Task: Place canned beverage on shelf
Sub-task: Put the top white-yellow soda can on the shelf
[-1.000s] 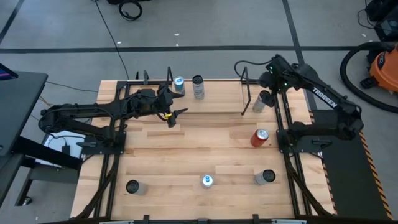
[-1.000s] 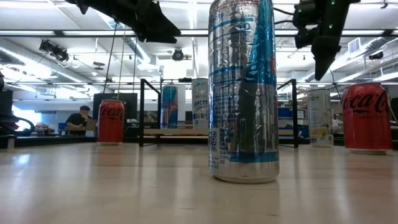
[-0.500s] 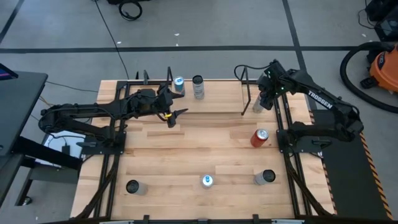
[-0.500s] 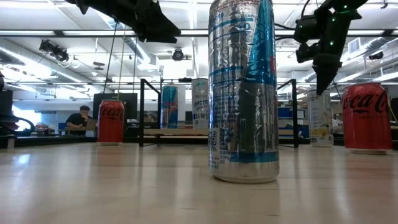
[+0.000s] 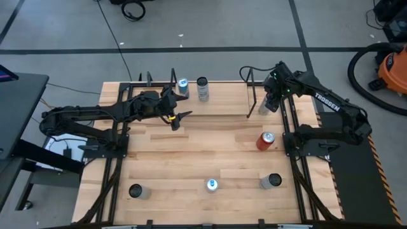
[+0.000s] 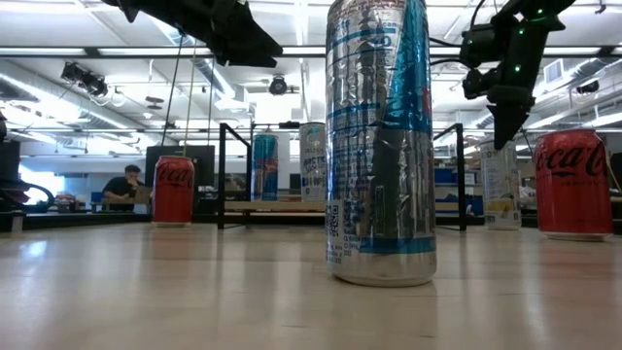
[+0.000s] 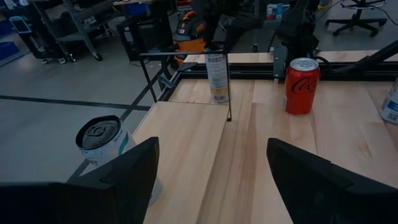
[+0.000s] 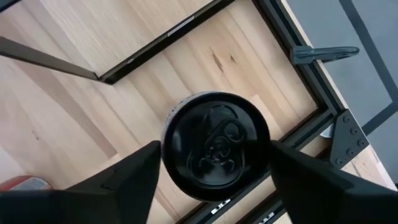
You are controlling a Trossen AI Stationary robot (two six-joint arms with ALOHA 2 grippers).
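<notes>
Right claw (image 8: 214,180) poised straight above a black-topped can (image 8: 216,144) at the desk's far right corner, just outside the shelf's end.

From the right wrist the can's dark lid sits centred between the two spread fingers (image 8: 134,171), which flank it without visibly touching. The can (image 5: 266,105) stands upright on the desk (image 5: 210,146), just beside the shelf's (image 5: 216,105) black rod upright (image 5: 249,92). Since a second ago the right arm has dropped lower and drawn in over the can; in the last half second it has barely shifted. The arm reaches from its base toward the far edge, wrist bent steeply down. The left claw (image 5: 180,117) hangs above the desk near the shelf's left end, fingers parted and empty, unmoved. Two cans (image 5: 193,88) stand on the shelf already.
</notes>
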